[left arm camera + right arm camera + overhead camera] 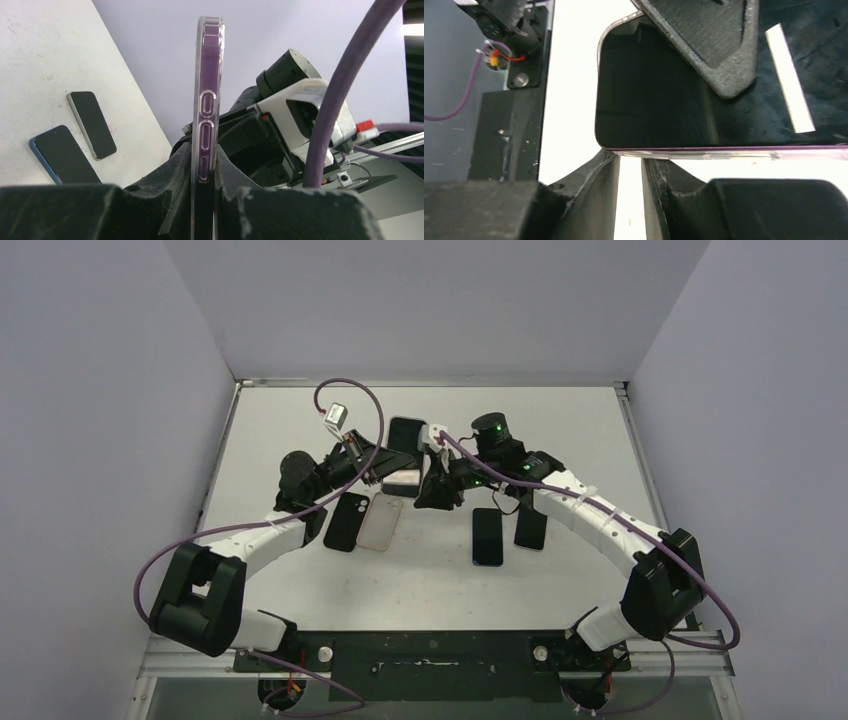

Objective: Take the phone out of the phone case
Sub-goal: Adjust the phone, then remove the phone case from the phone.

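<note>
A purple phone in a clear case (405, 445) is held up off the table at the middle back. My left gripper (392, 468) is shut on it. In the left wrist view the case (207, 75) stands edge-on, pinched between my left gripper (202, 150) with its side buttons showing. My right gripper (437, 472) is just right of it. In the right wrist view my right gripper (630, 157) has its jaws a narrow gap apart with nothing between them, its tips against the clear case edge (734, 155) below the dark screen (654, 100). A left finger (714, 45) lies across the screen.
On the table lie a black phone (347, 522) case, an empty clear case (381, 523), a blue phone (487, 536) and another dark phone (531, 528). The last two also show in the left wrist view, blue (62, 155) and dark (91, 124). Purple cables loop over both arms.
</note>
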`<state>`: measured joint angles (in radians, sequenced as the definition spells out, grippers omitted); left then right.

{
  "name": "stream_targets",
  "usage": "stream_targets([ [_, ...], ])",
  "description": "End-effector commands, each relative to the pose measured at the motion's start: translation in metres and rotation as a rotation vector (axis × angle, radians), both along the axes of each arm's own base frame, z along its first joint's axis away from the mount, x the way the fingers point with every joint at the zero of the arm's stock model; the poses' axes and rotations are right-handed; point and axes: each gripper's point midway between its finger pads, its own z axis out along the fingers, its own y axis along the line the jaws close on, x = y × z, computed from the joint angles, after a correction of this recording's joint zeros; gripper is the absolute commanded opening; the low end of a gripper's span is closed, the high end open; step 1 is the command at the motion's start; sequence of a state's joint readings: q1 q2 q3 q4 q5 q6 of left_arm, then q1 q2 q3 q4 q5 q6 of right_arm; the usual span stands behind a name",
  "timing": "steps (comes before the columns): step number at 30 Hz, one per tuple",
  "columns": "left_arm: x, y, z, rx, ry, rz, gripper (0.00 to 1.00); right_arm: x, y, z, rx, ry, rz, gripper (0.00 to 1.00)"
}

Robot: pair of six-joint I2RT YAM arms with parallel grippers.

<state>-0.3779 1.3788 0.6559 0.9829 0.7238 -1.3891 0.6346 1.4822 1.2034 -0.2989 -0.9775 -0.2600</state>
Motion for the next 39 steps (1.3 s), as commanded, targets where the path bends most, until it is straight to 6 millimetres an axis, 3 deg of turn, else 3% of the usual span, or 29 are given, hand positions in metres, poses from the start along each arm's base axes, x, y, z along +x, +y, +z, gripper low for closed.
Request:
stream_targets([
  [1, -0.062, -0.023, 0.051, -0.090, -0.078, -0.265, 0.00, 0.074, 0.011, 0.022, -0.022, -0.364, -0.199, 0.00],
  [5, -0.065, -0.022, 0.053, -0.092, -0.088, -0.278, 0.00, 0.087, 0.002, 0.021, -0.026, -0.407, -0.302, 0.00],
  [10, -0.063, -0.019, 0.050, -0.077, -0.104, -0.255, 0.00, 0.078, -0.006, 0.020, 0.006, -0.310, -0.308, 0.01],
  [14, -0.049, -0.012, 0.041, -0.038, -0.130, -0.169, 0.00, 0.060, -0.019, 0.020, 0.080, -0.152, -0.325, 0.24],
  [18, -0.035, -0.010, 0.030, 0.017, -0.129, -0.083, 0.00, 0.044, -0.033, 0.041, 0.219, -0.025, -0.387, 0.53],
  [22, -0.028, -0.007, 0.028, 0.041, -0.157, -0.032, 0.00, 0.032, -0.045, 0.056, 0.350, 0.121, -0.441, 0.66],
  [30, -0.028, -0.004, 0.030, 0.046, -0.196, -0.003, 0.00, 0.015, -0.051, 0.095, 0.618, 0.333, -0.425, 0.72],
  [35, -0.034, -0.004, 0.036, 0.029, -0.227, -0.011, 0.00, 0.025, -0.045, 0.099, 0.654, 0.386, -0.430, 0.71],
  [39, -0.040, -0.005, 0.038, 0.022, -0.250, -0.033, 0.00, 0.029, -0.041, 0.104, 0.679, 0.401, -0.402, 0.65],
])
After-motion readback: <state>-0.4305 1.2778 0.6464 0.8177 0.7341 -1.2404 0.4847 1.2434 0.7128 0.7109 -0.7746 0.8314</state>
